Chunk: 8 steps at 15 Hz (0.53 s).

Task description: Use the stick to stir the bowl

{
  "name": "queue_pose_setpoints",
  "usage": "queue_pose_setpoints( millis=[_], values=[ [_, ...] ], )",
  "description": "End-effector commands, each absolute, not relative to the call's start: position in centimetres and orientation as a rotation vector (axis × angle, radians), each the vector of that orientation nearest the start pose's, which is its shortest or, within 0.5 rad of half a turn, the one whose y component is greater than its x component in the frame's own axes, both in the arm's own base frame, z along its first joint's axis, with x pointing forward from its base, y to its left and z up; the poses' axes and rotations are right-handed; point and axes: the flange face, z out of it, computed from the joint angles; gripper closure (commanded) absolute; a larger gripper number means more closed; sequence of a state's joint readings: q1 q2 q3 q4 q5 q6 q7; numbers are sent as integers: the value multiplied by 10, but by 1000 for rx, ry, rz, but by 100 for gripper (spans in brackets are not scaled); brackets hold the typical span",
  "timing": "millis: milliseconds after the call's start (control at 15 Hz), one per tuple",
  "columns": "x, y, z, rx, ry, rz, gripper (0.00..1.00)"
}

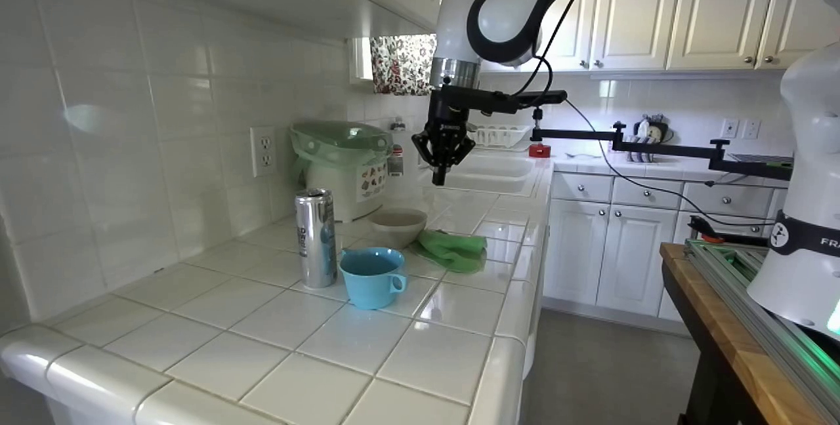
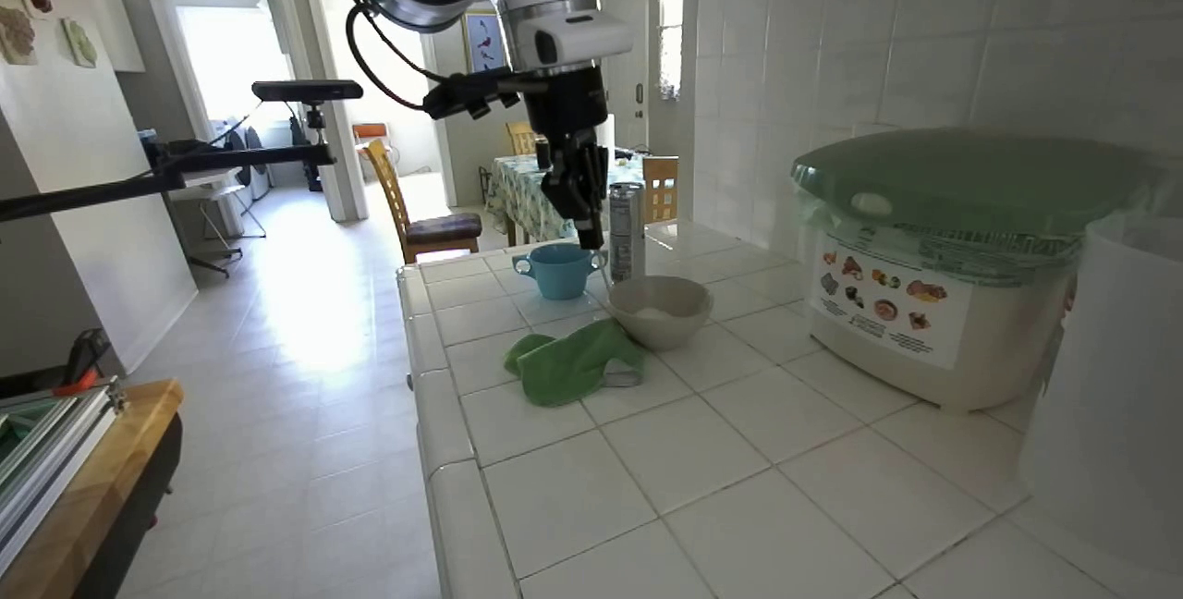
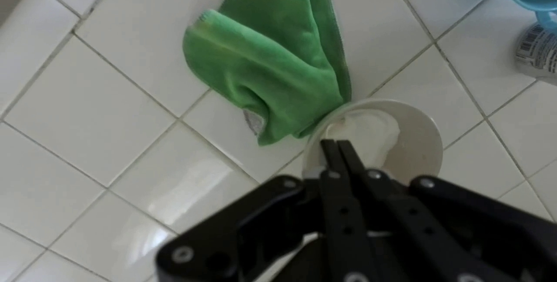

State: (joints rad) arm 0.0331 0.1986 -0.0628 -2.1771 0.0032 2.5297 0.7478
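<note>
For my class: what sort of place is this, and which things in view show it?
Probably a home kitchen: in an exterior view there are a long, glossy white-tiled counter, a white rectangular sink and white panelled wall cabinets.

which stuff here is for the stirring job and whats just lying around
For the job:
gripper, shut
pale bowl, probably the bowl meant
stick, not clearly visible

Just lying around:
two-handled light-blue cup
green cloth
metal can
green-lidded bin
</note>
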Motion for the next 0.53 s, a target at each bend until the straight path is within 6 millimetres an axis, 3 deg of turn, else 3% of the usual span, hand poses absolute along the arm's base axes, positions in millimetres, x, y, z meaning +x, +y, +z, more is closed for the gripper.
queue_pose_setpoints(
  millis=[0, 467],
  values=[
    [566, -25, 314, -2828, 1211, -198, 99],
    [568, -54, 317, -2813, 1278, -211, 99]
  ],
)
